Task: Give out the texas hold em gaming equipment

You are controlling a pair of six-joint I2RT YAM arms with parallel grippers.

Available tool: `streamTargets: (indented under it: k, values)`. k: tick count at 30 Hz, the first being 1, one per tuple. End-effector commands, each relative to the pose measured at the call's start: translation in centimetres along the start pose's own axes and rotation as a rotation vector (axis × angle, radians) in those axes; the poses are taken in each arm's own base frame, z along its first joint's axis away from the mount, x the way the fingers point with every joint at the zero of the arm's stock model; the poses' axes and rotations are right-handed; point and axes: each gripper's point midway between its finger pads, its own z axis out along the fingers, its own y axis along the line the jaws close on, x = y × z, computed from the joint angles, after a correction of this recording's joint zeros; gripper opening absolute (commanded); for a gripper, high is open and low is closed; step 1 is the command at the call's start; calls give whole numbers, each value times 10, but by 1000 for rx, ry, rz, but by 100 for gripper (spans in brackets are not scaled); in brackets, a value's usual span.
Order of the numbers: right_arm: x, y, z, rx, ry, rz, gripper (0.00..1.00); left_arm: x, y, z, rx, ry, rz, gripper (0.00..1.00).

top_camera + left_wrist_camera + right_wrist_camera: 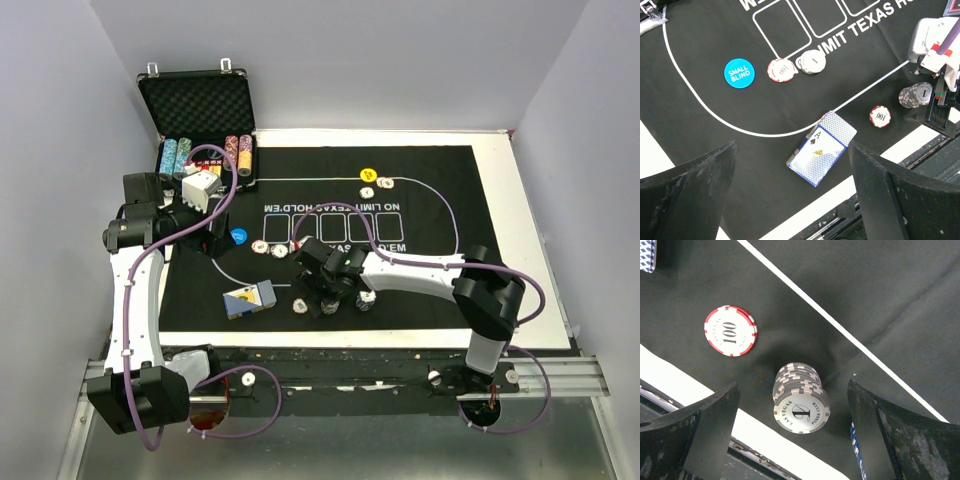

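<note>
A blue-backed card deck (pixel 250 298) lies on the mat's near left; in the left wrist view the deck (pixel 821 147) has an ace of spades on top. My left gripper (pixel 792 145) is open and empty above the mat, near the deck. My right gripper (pixel 792 386) is open, its fingers on either side of a grey "1" chip stack (pixel 801 397) and not touching it. A red "100" chip (pixel 730 330) lies to the stack's left. The blue "SMALL BLIND" button (pixel 739 73) sits near a red chip (pixel 781 69) and grey chips (pixel 812 61). The yellow button (pixel 367 175) is far. No red triangular marker shows.
The black mat (pixel 430 210) covers the white table. The open foam-lined case (pixel 195 100) holds rows of chips at the back left. Two small chips (pixel 385 183) lie beside the yellow button. A blue-and-white edge (pixel 855 445) shows by my right gripper's right finger.
</note>
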Motion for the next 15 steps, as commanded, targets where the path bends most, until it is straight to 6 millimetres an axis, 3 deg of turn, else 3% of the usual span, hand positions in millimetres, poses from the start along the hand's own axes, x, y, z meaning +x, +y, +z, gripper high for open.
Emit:
streamTargets:
  k: [1,15]
  values:
    - [19,0,10,12,58,1,94,-2,-1,-5,-6,-9,5,99]
    - [21,-1,10,20,65,10,70,-5,0,-6,-8,-10,8,99]
